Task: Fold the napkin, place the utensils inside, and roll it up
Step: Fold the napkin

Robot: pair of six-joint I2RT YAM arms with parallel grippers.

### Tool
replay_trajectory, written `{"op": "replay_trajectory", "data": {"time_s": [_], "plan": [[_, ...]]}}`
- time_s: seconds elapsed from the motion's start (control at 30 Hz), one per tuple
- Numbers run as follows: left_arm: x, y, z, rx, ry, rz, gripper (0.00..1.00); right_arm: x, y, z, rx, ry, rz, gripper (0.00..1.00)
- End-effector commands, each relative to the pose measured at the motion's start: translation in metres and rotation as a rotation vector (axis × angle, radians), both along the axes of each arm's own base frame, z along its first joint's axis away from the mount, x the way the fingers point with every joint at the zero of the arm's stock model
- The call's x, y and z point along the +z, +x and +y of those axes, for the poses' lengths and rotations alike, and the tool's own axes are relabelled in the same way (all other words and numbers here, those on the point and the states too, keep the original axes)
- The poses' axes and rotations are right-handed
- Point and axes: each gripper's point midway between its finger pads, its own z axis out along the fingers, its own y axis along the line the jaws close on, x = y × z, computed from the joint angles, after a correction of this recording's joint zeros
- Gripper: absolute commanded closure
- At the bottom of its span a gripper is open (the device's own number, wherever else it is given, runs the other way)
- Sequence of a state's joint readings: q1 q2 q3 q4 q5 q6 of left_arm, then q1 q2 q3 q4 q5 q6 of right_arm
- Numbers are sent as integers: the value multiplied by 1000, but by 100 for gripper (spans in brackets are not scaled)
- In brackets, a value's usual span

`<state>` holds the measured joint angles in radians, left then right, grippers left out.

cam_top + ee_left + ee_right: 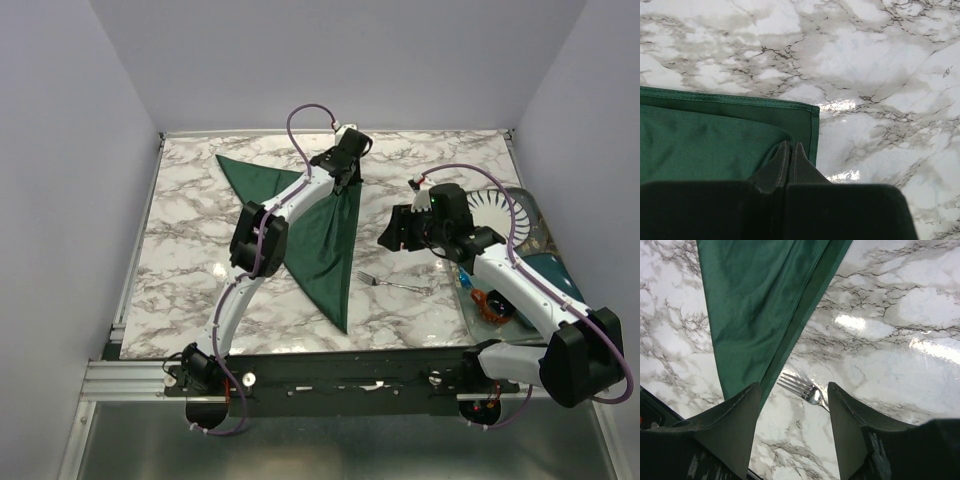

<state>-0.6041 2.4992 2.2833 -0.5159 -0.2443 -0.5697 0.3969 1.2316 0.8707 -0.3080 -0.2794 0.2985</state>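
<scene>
The napkin (320,240) lies on the marble table (190,230) doubled into a long triangle. Its narrow tip points toward 6 o'clock in the top view and its broad edge runs across the far side. The left gripper (791,147) sits at the triangle's 1 o'clock corner with its fingers pressed tight together. It seems to nip the corner of the upper layer, though the tips themselves hide the exact point of contact. In the left wrist view the lower layer's hemmed edge shows past the upper one, so the fold looks slightly short of square. To finish the step well, carry that upper corner outward until the two hems meet, and lower it flat before letting go. Then lift straight up so the soft cloth is not dragged back or puckered. The fork (807,391) lies on bare marble at about 1 to 2 o'clock from the napkin's near tip, with its tines just beside the cloth edge. The right gripper (392,232) hovers over the fork with its fingers spread wide, holding nothing. It is best kept clear of the cloth until the crease is laid.
</scene>
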Motion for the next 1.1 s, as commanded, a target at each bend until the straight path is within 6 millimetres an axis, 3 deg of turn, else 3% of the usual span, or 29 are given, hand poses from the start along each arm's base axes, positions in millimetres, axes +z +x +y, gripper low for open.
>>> {"op": "replay_trajectory", "data": {"time_s": [0.0, 0.33, 0.67, 1.07], "plan": [[-4, 5, -16, -20, -44, -13, 100, -4, 0, 1, 8, 16, 8, 36], [-9, 9, -18, -9, -54, -16, 100, -6, 0, 1, 10, 18, 13, 36], [10, 20, -22, 1, -89, -72, 100, -4, 1, 1, 10, 23, 12, 36], [-3, 18, -16, 13, -79, -42, 100, -5, 0, 1, 13, 28, 16, 36]]}}
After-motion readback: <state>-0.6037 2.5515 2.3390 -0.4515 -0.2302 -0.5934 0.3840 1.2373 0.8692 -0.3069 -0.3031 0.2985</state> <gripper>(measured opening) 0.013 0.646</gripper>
